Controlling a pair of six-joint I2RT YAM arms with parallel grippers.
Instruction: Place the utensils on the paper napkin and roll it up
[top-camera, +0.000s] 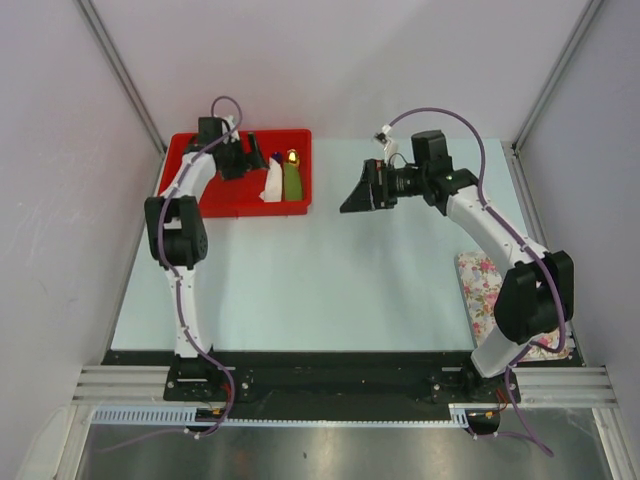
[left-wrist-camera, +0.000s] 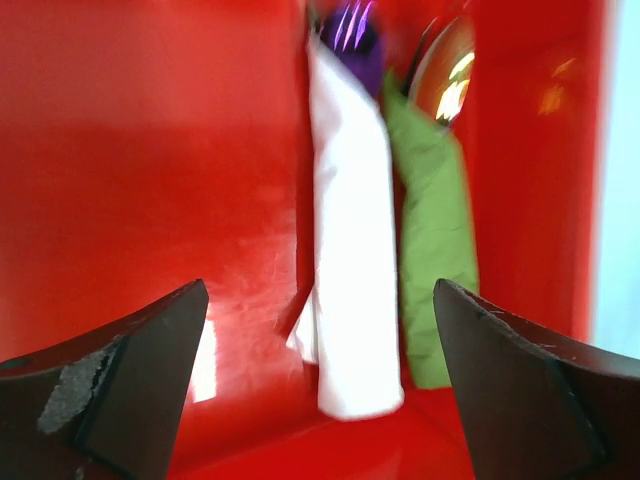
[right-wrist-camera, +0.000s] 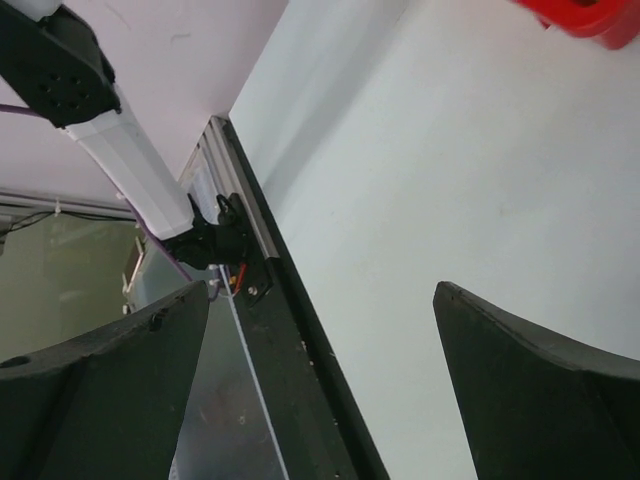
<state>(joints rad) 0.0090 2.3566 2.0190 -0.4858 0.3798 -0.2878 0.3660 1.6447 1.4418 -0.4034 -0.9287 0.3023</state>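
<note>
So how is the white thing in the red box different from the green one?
The white napkin is plain white; the green piece is leaf green. A purple tip pokes out at the white napkin's far end, while the green piece has a shiny gold tip. The white napkin reaches nearer the left wrist camera than the green piece. Both are long and narrow, side by side in the red bin.

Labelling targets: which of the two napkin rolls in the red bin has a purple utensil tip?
The white napkin roll; the green napkin roll beside it shows a gold tip instead.
</note>
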